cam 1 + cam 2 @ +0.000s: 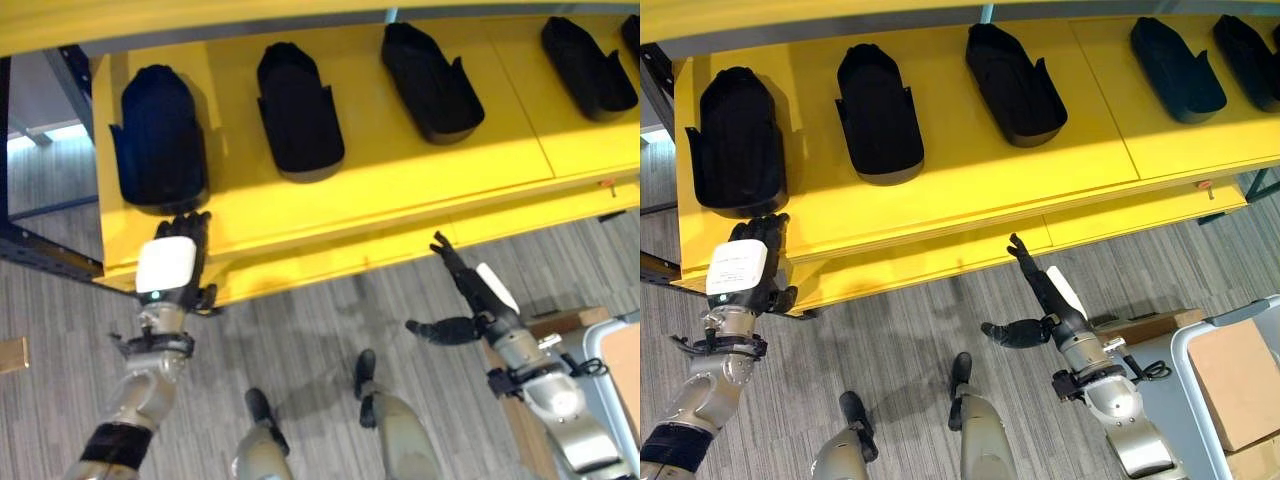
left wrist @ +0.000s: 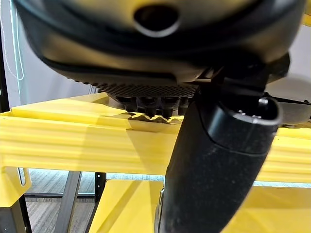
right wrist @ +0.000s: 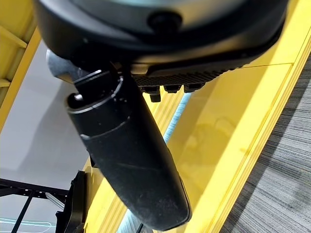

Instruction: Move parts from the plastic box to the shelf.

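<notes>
Several black moulded parts lie in a row on the yellow shelf (image 1: 400,180): the leftmost part (image 1: 157,135), a second part (image 1: 298,110), a third part (image 1: 430,80) and more to the right. My left hand (image 1: 170,265) is at the shelf's front edge just below the leftmost part. Its fingers (image 2: 150,103) are straight, reach over the edge and hold nothing. My right hand (image 1: 1055,300) hovers over the floor in front of the shelf, open and empty. Its fingers point toward the shelf edge and the thumb (image 3: 131,160) is spread wide.
A grey-rimmed bin (image 1: 1188,350) holding cardboard boxes stands at the lower right, next to my right arm. A dark steel rack frame (image 1: 40,250) runs along the shelf's left end. Grey plank floor lies in front of the shelf.
</notes>
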Tool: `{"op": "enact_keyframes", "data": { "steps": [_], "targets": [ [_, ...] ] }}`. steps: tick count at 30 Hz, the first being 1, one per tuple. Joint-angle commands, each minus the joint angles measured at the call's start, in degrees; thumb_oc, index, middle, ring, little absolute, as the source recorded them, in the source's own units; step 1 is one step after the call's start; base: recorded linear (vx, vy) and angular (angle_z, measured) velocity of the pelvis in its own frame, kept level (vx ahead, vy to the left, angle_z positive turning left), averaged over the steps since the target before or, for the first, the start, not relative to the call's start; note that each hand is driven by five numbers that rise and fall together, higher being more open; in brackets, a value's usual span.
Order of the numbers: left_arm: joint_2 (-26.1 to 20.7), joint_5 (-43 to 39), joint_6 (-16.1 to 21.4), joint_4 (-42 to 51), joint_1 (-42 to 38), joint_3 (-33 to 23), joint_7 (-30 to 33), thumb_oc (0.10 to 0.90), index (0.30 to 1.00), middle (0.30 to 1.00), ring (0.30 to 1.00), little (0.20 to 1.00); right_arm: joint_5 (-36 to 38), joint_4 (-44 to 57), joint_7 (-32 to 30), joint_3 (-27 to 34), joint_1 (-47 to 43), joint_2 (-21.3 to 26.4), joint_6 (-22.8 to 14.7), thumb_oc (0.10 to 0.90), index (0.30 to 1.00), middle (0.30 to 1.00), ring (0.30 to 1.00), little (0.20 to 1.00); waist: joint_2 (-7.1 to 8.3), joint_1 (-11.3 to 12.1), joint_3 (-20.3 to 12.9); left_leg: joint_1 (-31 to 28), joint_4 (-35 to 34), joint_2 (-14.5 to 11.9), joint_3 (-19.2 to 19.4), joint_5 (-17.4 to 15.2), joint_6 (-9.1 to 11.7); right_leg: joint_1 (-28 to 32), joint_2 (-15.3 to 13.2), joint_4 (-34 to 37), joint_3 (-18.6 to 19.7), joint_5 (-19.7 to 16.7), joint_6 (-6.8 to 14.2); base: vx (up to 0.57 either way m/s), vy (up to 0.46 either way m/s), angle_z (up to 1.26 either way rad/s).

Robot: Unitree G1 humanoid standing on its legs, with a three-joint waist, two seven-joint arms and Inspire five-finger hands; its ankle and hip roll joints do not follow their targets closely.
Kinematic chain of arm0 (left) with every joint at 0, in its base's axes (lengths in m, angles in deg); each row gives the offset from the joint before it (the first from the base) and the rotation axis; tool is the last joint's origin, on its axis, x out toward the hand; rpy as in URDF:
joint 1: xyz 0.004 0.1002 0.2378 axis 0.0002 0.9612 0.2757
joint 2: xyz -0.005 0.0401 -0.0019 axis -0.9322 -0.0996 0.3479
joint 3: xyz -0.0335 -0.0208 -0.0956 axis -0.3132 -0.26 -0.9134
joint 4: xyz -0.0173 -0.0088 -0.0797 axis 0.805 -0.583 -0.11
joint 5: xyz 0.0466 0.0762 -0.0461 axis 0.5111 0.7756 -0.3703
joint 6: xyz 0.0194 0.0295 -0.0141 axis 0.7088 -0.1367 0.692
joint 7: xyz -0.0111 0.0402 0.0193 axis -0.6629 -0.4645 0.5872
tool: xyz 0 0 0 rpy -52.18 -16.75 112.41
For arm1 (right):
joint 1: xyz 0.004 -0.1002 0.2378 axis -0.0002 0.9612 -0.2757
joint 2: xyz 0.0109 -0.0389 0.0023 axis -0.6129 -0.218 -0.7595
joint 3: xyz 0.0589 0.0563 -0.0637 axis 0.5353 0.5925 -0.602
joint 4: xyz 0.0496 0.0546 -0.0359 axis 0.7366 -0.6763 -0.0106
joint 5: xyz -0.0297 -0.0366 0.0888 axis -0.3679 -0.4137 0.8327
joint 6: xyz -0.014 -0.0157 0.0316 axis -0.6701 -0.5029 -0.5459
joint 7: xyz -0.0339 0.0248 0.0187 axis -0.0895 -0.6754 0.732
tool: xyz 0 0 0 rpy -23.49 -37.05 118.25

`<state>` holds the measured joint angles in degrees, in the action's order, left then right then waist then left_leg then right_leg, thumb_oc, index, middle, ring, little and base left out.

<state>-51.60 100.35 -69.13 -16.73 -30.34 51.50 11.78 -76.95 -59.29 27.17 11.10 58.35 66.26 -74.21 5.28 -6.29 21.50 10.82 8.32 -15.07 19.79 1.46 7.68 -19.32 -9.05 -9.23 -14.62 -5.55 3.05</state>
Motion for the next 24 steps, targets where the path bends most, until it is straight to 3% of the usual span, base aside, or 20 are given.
{"op": "enact_keyframes", "data": {
  "steps": [1, 24],
  "targets": [
    [-7.1, 0.1, -0.9, -0.3, -4.1, -0.6, 4.9, 0.900, 1.000, 1.000, 1.000, 1.000, 1.0, 7.7, -1.8, 0.9, -1.6, 2.1, -5.2, 0.900, 1.000, 1.000, 1.000, 1.000, 1.88, -1.1, -5.0, 3.3, 5.5, -2.9, -6.6, -0.2, 1.5, 0.9, -4.6, -4.9, 2.0, 3.4, 6.2, 0.00, 0.000, 0.00],
    [-8.8, -2.2, -1.8, -6.5, -7.4, 0.3, 5.8, 0.900, 1.000, 1.000, 1.000, 1.000, 1.7, 8.2, -1.9, 0.6, -1.5, 2.7, -5.8, 0.900, 1.000, 1.000, 1.000, 1.000, 2.46, -1.8, -5.1, 4.1, 6.4, -3.2, -6.4, -0.4, 1.6, 0.0, -4.5, -5.3, 2.6, 3.2, 6.3, 0.00, 0.000, 0.00]
  ]
}}
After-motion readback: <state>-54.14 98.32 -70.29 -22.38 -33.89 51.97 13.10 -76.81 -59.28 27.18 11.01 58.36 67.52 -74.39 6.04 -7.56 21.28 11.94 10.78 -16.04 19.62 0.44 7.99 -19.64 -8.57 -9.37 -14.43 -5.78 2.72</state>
